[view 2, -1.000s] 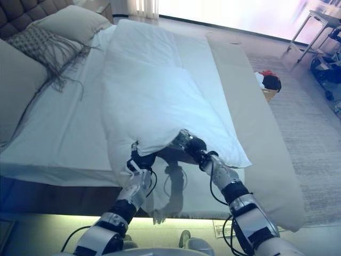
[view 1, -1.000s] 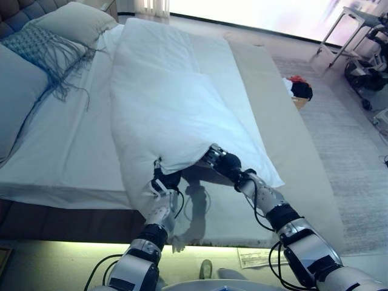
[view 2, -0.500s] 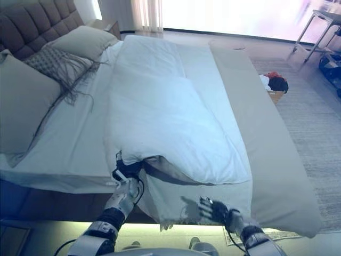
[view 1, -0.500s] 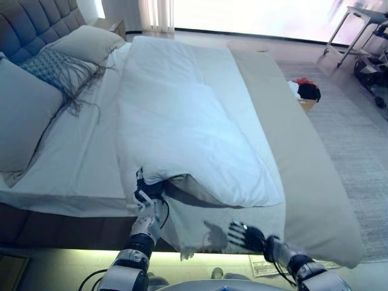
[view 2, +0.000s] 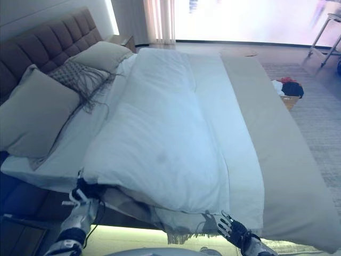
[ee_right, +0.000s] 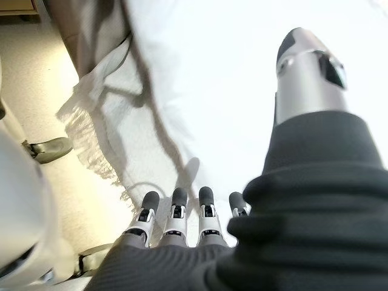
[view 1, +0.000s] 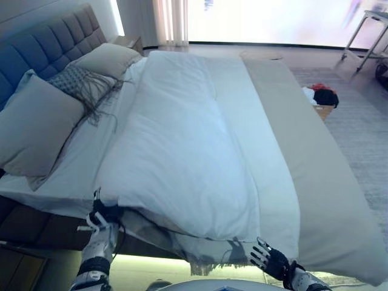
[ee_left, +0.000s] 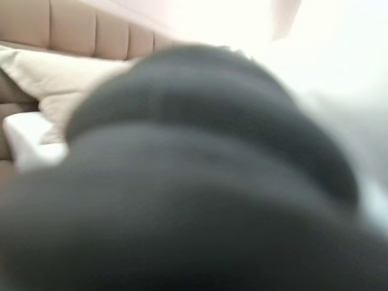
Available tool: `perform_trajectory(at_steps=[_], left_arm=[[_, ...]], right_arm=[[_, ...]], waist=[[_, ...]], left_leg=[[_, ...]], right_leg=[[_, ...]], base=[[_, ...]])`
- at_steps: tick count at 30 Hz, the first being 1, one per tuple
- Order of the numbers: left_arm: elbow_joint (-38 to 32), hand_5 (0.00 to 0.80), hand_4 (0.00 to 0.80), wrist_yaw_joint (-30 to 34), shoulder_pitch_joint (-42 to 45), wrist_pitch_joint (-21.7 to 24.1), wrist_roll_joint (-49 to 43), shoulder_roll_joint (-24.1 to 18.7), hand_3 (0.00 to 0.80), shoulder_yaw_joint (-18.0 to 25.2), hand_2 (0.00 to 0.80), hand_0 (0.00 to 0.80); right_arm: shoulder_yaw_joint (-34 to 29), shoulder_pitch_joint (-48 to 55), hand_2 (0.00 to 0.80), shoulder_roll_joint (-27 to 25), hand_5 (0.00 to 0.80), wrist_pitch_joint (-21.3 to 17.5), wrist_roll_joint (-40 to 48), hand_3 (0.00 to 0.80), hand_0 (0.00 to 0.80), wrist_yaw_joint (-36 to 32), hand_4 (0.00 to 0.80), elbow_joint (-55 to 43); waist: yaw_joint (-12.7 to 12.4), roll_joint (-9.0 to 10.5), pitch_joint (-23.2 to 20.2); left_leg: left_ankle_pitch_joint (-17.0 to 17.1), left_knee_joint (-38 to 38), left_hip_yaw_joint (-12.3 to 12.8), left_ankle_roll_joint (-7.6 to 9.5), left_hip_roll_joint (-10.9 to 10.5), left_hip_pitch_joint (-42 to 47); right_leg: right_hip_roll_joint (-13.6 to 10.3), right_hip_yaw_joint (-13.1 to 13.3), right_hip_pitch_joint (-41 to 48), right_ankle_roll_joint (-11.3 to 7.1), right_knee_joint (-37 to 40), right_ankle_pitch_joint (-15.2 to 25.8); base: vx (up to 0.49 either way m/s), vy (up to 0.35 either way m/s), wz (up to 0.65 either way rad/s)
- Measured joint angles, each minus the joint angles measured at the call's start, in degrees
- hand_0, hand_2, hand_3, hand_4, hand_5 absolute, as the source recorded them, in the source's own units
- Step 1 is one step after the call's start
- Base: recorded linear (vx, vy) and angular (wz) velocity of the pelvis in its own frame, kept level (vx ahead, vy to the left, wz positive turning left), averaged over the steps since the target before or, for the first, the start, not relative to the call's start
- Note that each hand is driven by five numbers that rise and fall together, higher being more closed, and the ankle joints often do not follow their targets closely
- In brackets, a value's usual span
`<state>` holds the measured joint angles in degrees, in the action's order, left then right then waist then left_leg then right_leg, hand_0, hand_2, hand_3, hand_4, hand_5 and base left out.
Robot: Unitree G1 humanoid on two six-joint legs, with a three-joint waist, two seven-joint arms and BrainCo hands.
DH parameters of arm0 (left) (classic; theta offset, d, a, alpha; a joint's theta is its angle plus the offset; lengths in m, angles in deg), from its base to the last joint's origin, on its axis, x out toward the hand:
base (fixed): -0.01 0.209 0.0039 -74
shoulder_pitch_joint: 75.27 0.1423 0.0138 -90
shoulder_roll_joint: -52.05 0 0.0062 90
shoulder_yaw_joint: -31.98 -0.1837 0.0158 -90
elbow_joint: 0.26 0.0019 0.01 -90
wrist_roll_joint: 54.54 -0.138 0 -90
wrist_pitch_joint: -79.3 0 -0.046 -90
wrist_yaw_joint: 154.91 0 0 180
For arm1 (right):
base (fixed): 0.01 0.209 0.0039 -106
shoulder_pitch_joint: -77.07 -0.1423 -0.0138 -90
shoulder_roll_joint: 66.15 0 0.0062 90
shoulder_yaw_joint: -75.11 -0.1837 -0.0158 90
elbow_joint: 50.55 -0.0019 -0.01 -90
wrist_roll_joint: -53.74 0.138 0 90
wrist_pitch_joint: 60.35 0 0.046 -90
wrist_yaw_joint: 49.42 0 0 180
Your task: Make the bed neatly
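A white duvet [view 1: 182, 151] lies across the bed, bunched along the middle over a white sheet [view 1: 79, 176]. A beige blanket [view 1: 315, 176] covers the bed's right side. My left hand [view 1: 99, 217] is at the duvet's near left corner, its fingers hidden under the edge; its wrist view shows mostly the dark cover. My right hand [view 1: 271, 262] is open and empty, low at the near side of the bed, just right of a fringed cloth edge [ee_right: 91, 139]. Its straight fingers [ee_right: 176, 212] show in the right wrist view.
Two large pillows [view 1: 36, 127] [view 1: 109, 59] and a fringed cushion [view 1: 82, 82] lie at the padded headboard [view 1: 42, 54]. A basket of clothes [view 1: 321, 97] stands on the rug [view 1: 364, 133] right of the bed. A lit strip runs under the bed's near side.
The camera has shifted. My right hand let go of the duvet's edge and dropped to the near side of the bed. My left hand moved left, and the duvet's corner now lies further left.
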<state>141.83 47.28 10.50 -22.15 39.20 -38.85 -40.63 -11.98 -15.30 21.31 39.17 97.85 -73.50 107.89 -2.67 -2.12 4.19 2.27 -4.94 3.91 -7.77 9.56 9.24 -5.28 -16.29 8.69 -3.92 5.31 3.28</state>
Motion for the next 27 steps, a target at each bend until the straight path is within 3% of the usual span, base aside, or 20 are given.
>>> perform_trajectory(at_steps=[11,15,19,23,25,27], left_arm=[[9.18,0.8,0.8,3.54,0.03,-5.03,-3.01,-6.45,0.8,6.86,0.8,0.8],[10.93,0.8,0.8,3.54,-0.57,-5.54,-3.15,-6.92,0.8,8.59,0.8,0.8],[12.27,0.8,0.8,3.39,-1.03,-6.44,-5.52,-9.29,0.8,8.69,0.8,0.8],[12.62,0.8,0.8,3.12,-2.25,-7.91,-7.15,-11.45,0.8,8.69,0.8,0.8],[12.58,0.8,0.8,2.49,-4.47,-8.61,-7.46,-11.53,0.8,8.61,0.8,0.8],[12.63,0.8,0.8,1.06,-7.69,-9.22,-7.48,-11.56,0.8,8.53,0.8,0.8]], right_arm=[[0.17,-2.17,0.0,-0.17,0.0,-1.36,3.4,0.0,0.0,0.73,0.0,0.84],[0.15,-3.07,0.0,-0.47,0.0,-1.64,3.85,0.0,0.0,0.74,0.0,1.97],[0.16,-4.26,0.0,-0.62,0.0,-2.04,3.9,0.0,0.0,0.68,0.0,2.05],[0.2,-4.92,0.0,-0.71,0.0,-3.35,3.84,0.0,0.0,0.66,0.0,2.86],[-0.06,-5.05,0.0,-1.16,0.0,-4.15,4.21,0.0,0.0,0.64,0.0,3.64],[-0.62,-4.84,0.0,-2.26,0.0,-4.2,6.44,0.0,0.0,0.57,0.0,4.47]], waist=[[-1.29,-0.54,0.19],[-1.38,-0.6,0.22],[-1.37,-0.63,0.23],[-1.41,-0.7,0.27],[-1.13,-0.56,0.33],[0.15,-0.76,0.54]], left_leg=[[-0.02,0.07,-2.77,0.02,0.06,-1.34],[0.0,0.24,-3.58,0.02,-0.23,-2.13],[0.01,0.43,-4.28,0.01,-0.19,-2.4],[0.02,0.83,-5.51,-0.01,-0.25,-3.16],[0.56,2.7,-4.24,-0.9,-0.89,-5.66],[1.84,4.37,1.69,-0.42,-1.45,-8.41]], right_leg=[[-0.58,-4.01,-0.61,-0.21,0.06,0.01],[-0.92,-4.97,-1.04,-0.49,0.05,0.04],[-0.84,-5.23,-1.05,-0.49,0.07,-0.22],[-0.7,-7.09,-0.85,-0.46,0.08,-0.45],[-0.96,-8.89,-1.03,-0.45,-0.18,-0.44],[-1.27,-11.59,-1.11,-0.3,-0.38,-0.71]], base=[[-0.09,0.06,-0.02],[-0.095,0.023,0.02],[-0.113,-0.001,0.02],[-0.121,0.012,0.15],[-0.286,0.067,0.43],[-0.394,0.161,0.76]])
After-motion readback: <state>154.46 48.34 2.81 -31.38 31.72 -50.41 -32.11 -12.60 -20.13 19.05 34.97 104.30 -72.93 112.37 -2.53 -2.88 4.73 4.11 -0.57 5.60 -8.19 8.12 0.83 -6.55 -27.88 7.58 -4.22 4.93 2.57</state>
